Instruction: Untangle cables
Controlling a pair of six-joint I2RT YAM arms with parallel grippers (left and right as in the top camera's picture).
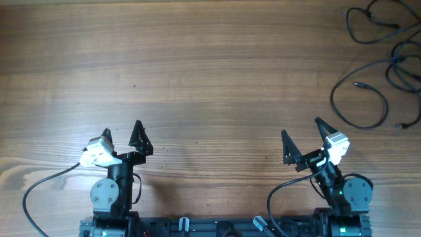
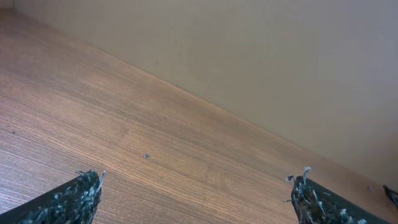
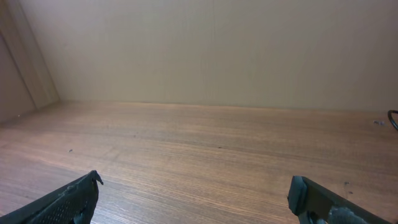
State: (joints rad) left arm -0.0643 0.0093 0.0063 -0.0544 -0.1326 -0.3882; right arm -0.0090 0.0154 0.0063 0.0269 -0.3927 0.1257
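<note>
The cables (image 1: 385, 62) are thin black cords with small plugs, looped together at the far right of the wooden table in the overhead view, running off the right edge. A sliver of black cord shows at the right edge of the right wrist view (image 3: 394, 119). My left gripper (image 1: 122, 131) is open and empty near the front left, far from the cables; it also shows in its wrist view (image 2: 199, 180). My right gripper (image 1: 302, 128) is open and empty near the front right, below and left of the cables; it also shows in its wrist view (image 3: 196, 186).
The wooden table (image 1: 197, 72) spans the view. A beige wall (image 3: 211, 50) stands behind its far edge. Thick black arm wires (image 1: 39, 187) trail near both arm bases at the front edge.
</note>
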